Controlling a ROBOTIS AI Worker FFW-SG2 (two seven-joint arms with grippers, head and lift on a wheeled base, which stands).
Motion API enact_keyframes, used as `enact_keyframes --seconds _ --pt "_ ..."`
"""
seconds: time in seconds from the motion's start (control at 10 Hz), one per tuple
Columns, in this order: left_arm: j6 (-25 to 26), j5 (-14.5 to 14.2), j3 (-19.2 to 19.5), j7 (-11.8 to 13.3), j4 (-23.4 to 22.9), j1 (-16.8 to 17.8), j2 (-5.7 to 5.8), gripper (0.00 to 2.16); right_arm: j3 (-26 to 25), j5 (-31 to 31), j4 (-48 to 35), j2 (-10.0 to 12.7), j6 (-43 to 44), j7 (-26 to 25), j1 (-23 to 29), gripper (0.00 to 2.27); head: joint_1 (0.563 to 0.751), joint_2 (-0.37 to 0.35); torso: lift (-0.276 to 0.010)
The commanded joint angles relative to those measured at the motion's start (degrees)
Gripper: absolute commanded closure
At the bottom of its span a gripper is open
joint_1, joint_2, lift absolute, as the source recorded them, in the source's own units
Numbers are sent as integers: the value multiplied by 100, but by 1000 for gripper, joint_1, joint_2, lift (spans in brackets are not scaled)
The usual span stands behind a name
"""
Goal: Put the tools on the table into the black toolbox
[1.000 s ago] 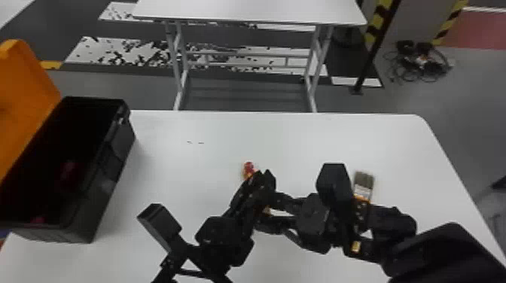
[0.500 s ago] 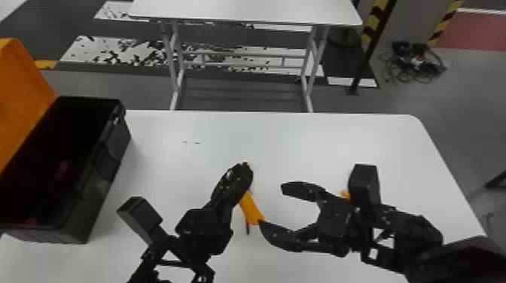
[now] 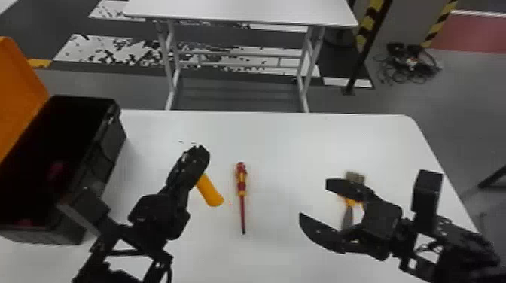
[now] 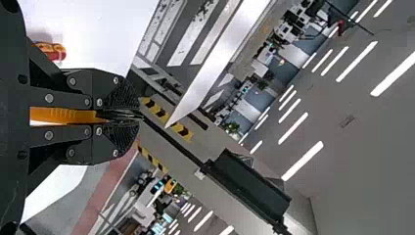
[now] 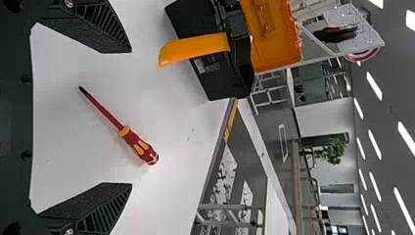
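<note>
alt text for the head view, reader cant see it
A robot's left gripper holds an orange-handled tool over a white table, between an open black toolbox and a red-and-yellow screwdriver lying there. On the screwdriver's other side, the open right gripper partly hides a brush.

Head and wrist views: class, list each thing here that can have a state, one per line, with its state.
Toolbox: open
Lid: raised
Left claw: shut on the orange-handled tool
Orange-handled tool: held
Right claw: open, empty
Screwdriver: lying on the table, unheld
Brush: lying, unheld
</note>
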State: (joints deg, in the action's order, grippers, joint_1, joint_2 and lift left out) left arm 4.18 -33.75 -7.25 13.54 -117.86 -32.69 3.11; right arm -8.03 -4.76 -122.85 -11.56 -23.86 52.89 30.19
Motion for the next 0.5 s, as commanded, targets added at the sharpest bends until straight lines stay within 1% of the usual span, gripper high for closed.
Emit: enact_keyframes --seconds 0.0,0.1,0.2,0.3,0.4 --pt "0 0 382 -1 -449 -133 58 2135 -340 -192 24 93 316 29 224 46 695 -64 -75" --pt "0 0 672 -18 -642 -159 111 2135 -489 -219 42 146 544 46 356 46 695 -58 -75" --pt "35 -27 944 -71 -651 -150 190 2135 -647 -377 121 181 632 134 391 46 695 -40 -75" --pt "105 -44 1199 -97 -660 -97 225 2135 -779 -517 226 216 808 196 435 46 695 -9 -75" --pt "299 -62 1489 -106 -651 -36 261 2135 -876 -526 270 277 949 257 488 49 695 16 -75"
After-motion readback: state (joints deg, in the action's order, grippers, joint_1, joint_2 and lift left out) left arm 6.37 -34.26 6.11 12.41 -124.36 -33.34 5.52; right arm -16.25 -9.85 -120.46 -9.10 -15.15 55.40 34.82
